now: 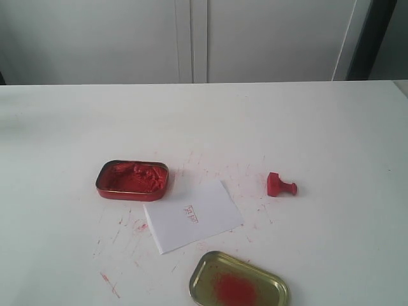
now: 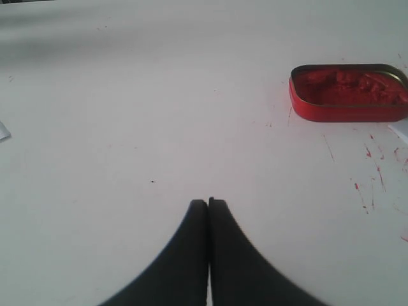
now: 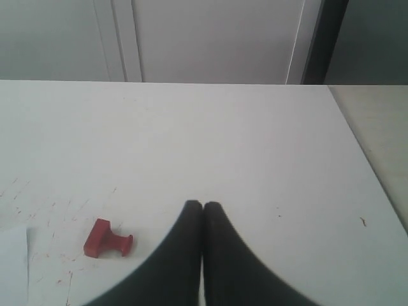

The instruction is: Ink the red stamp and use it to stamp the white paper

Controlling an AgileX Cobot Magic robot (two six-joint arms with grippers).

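Red stamp [image 1: 280, 186] on its side right of white paper [image 1: 192, 216], red ink tin [image 1: 132, 179] left of it; left gripper [image 2: 208, 201], right gripper [image 3: 203, 204] clenched empty.

The left jaws are two smooth matt-black fingers [image 2: 182, 255], broad at the base, curving to narrow blunt tips; the right jaws' fingers [image 3: 178, 255] look identical

White worktop [image 1: 319, 127], flecked with red ink; open red tin [image 1: 132, 179] of paste left of centre; white paper [image 1: 191, 217] with small red imprint just beside it; red stamp [image 1: 280, 186] on its side, apart to the right; red-smeared gold lid [image 1: 239, 284] at near edge.
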